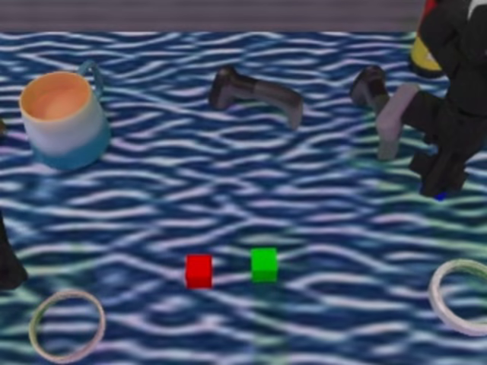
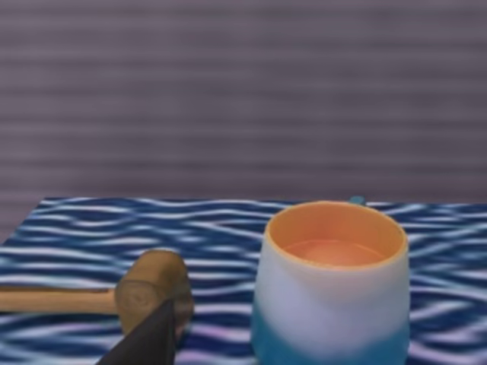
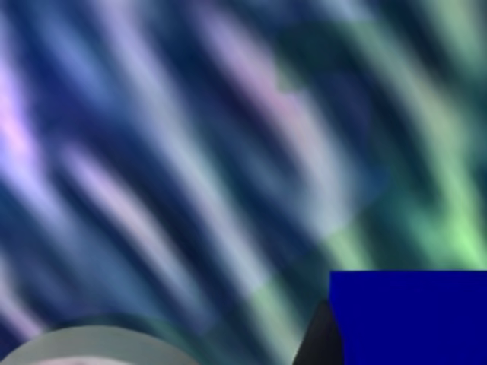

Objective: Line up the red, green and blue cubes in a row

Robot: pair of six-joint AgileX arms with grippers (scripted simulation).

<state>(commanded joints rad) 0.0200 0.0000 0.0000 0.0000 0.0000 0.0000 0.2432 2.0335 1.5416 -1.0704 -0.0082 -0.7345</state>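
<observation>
Blue cube (image 3: 411, 315) — in right gripper (image 1: 441, 190) | red cube (image 1: 198, 271) beside green cube (image 1: 264, 265)

All I've got behind the desk (image 1: 228, 190), with its wavy blue-and-white pattern, is a plain grey-purple striped wall (image 2: 243, 91) up at 12 o'clock.

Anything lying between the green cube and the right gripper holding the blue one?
No: in the top view only bare patterned cloth lies between the green cube and the right gripper with the blue cube.
</observation>
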